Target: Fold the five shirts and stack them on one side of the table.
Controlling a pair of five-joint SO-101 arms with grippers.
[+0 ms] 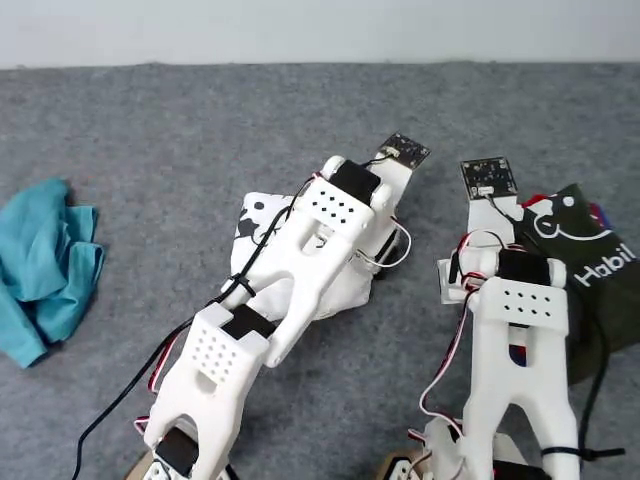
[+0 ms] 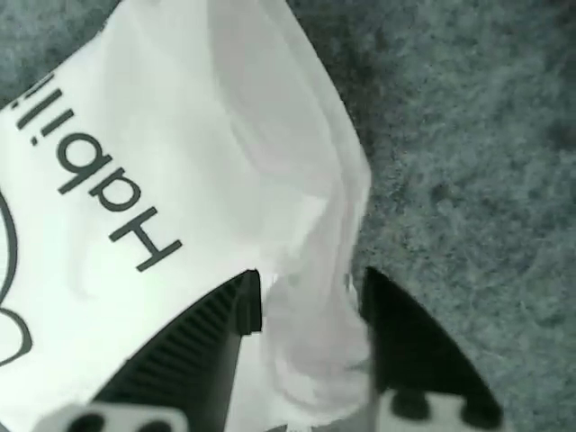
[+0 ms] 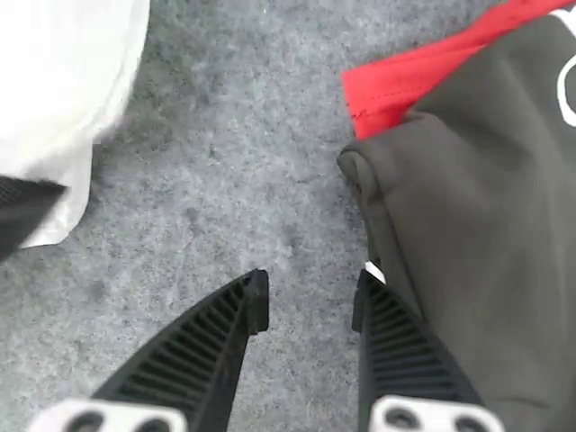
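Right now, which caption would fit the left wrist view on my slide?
Left tool releases a raised fold of the white shirt over the grey table.

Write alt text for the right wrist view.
The open right end effector hovers over the grey table covering, close beside a black shirt with a red shirt showing from beneath it. A white shirt lies farther off.

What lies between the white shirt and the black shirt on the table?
In the right wrist view that stretch is bare grey table cover, from the white shirt to the black shirt; the open right tool hangs above it.
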